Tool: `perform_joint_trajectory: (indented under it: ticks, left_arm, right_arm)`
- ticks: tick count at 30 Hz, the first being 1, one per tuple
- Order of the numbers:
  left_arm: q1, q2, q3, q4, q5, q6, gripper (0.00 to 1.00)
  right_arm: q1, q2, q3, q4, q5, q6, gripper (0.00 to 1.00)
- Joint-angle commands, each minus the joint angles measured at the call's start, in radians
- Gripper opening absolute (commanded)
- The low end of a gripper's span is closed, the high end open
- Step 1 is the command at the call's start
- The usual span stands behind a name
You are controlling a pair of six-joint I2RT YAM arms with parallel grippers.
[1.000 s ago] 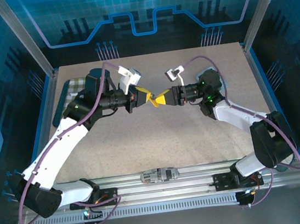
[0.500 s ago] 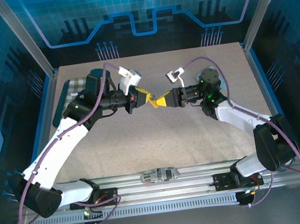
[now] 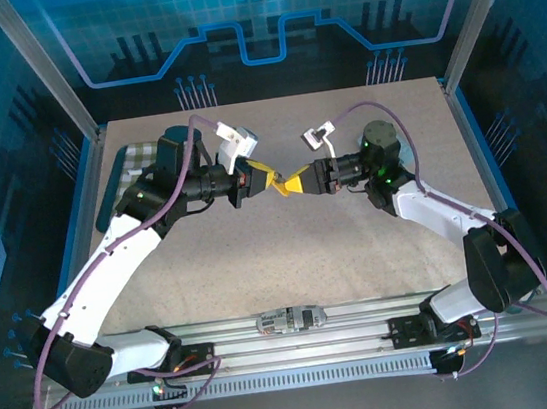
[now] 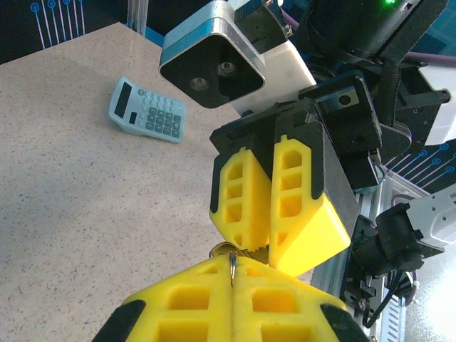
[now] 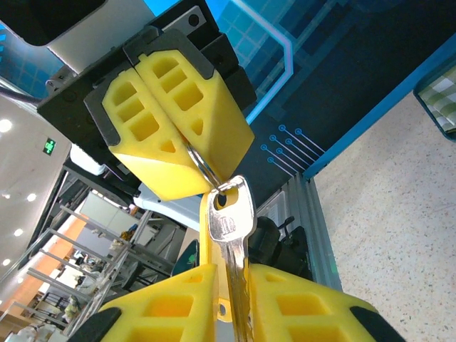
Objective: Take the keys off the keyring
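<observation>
The keys (image 5: 229,231) (one silver key) hang from the ring, with the shaft between the part-open jaws of the right gripper (image 5: 229,285). The keyring (image 5: 204,171) is clamped in the left gripper (image 5: 187,146), aloft toward the table's (image 3: 290,253) far edge, presumably so they can be worked apart.

In the right wrist view, the shaft of the key (image 5: 229,235) sinks into the right gripper (image 5: 231,281) and is cut off by the bottom edge. Most of the keyring (image 5: 203,169) is buried in the left gripper (image 5: 194,158) at upper centre. From above, at centre frame, both are too small to make out. The left arm (image 3: 118,250) covers part of a checked cloth (image 3: 132,163), upper left.
</observation>
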Motion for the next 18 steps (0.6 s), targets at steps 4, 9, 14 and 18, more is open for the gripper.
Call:
perform_joint_trajectory:
  ticks: [4, 9, 14, 18]
  left_arm:
    - [0.002, -0.003, -0.007, -0.011, 0.019, 0.018, 0.0]
    - [-0.002, 0.0, -0.011, -0.012, 0.021, 0.018, 0.0]
    - [-0.007, 0.004, -0.012, -0.018, 0.02, 0.023, 0.0]
    - [-0.009, 0.006, -0.009, -0.019, 0.02, 0.025, 0.0]
  right_arm:
    - [-0.006, -0.025, 0.042, -0.029, -0.011, -0.031, 0.23]
    - [-0.004, -0.022, 0.042, -0.011, -0.013, -0.017, 0.21]
    - [-0.004, -0.02, 0.045, -0.031, -0.011, -0.028, 0.23]
    - [-0.004, -0.02, 0.052, -0.049, -0.013, -0.041, 0.23]
